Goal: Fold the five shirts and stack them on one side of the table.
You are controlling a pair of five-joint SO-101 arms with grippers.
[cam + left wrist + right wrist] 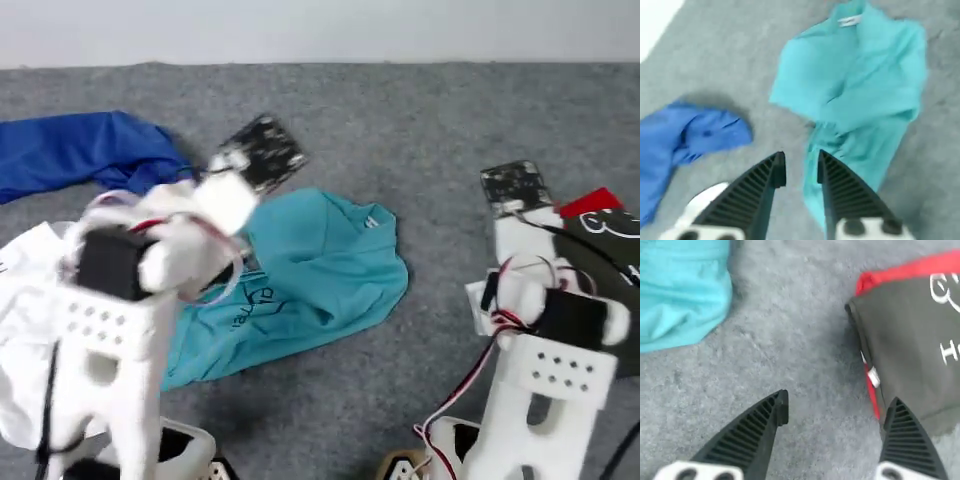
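Spread crumpled and unfolded at the middle of the grey table [430, 120]: the teal shirt [310, 270], its near-left part hidden behind the left arm [110, 330] in the high view; above that shirt's edge, the left end effector [801, 167], fingers narrowly apart, clamped on nothing, too blurred to make out in the high view; bunched at the far left, the blue shirt [80, 150], cut off by the frame edge; nearer on the left, a white shirt [25, 290], largely hidden behind the left arm; at the right edge, a folded black shirt [910, 340], lying on a red one, cut off; beside it, over bare table, the right end effector [837, 412], fingers wide apart, holding nothing, one finger against the black shirt's edge, contact impossible to tell.
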